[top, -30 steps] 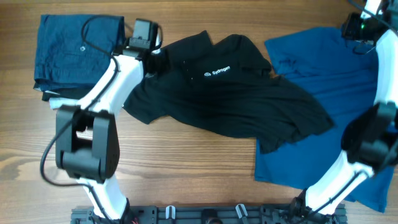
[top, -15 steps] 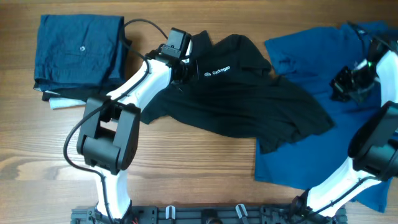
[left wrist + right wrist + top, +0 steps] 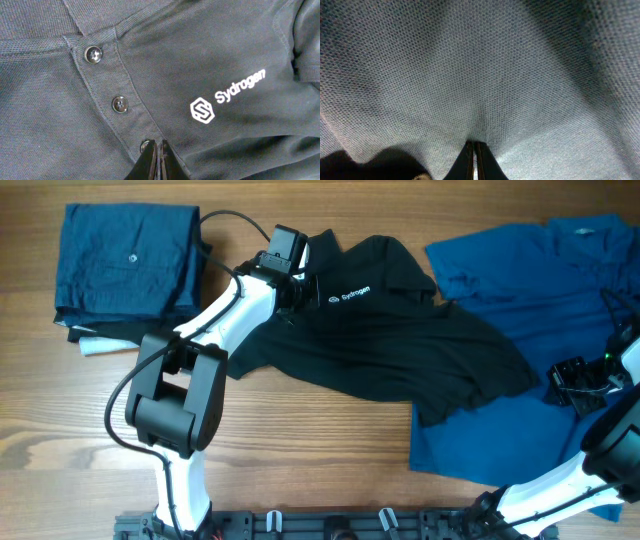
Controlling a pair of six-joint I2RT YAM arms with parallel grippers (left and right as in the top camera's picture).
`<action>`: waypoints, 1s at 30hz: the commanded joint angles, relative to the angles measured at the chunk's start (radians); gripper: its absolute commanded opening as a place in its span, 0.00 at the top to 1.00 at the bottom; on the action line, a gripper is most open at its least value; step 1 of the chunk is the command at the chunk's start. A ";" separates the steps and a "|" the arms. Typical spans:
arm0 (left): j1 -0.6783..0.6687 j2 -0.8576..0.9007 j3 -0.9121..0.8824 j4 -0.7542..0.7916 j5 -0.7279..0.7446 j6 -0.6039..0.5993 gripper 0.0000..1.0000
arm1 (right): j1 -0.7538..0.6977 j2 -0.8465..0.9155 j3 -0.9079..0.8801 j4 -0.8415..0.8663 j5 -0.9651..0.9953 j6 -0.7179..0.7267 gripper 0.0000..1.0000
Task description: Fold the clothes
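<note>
The black shirt (image 3: 400, 340) lies crumpled in the middle of the wooden table (image 3: 300, 450). Its lower corner, at 4 o'clock, lies over the blue shirt (image 3: 500, 280), which is spread out at 3 o'clock. At 10 o'clock sits a folded dark blue pile (image 3: 125, 260), touching the black shirt's sleeve. A black cable (image 3: 225, 218) loops above that pile.

The bare wood is widest from 6 to 8 o'clock. The blue shirt runs off the right edge of the overhead view.

White letters on the black shirt's chest read "Sydrogen" (image 3: 240, 87), next to a six-sided logo (image 3: 202, 110).

The left pincer (image 3: 159, 159) is squeezed tight, its tips on the black shirt by the lowest button (image 3: 145, 146). Whether cloth is caught between them is hard to see. The right pincer (image 3: 474, 159) is also tight, and the blue cloth bunches toward its tips, so it seems to pinch it.
</note>
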 commanded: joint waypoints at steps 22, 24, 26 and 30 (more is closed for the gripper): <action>0.026 -0.110 0.018 0.061 0.035 0.068 0.88 | -0.088 0.176 0.777 -0.217 -0.072 -0.303 0.65; 0.018 -0.121 0.018 0.066 0.027 0.096 0.61 | -0.040 0.166 0.799 -0.264 -0.107 -0.304 0.32; 0.018 -0.102 0.018 0.064 -0.002 0.204 0.40 | 0.034 0.165 0.798 -0.304 -0.154 -0.307 0.30; 0.020 -0.042 0.018 0.091 -0.077 0.283 0.43 | 0.168 0.165 0.798 -0.348 -0.159 -0.353 0.29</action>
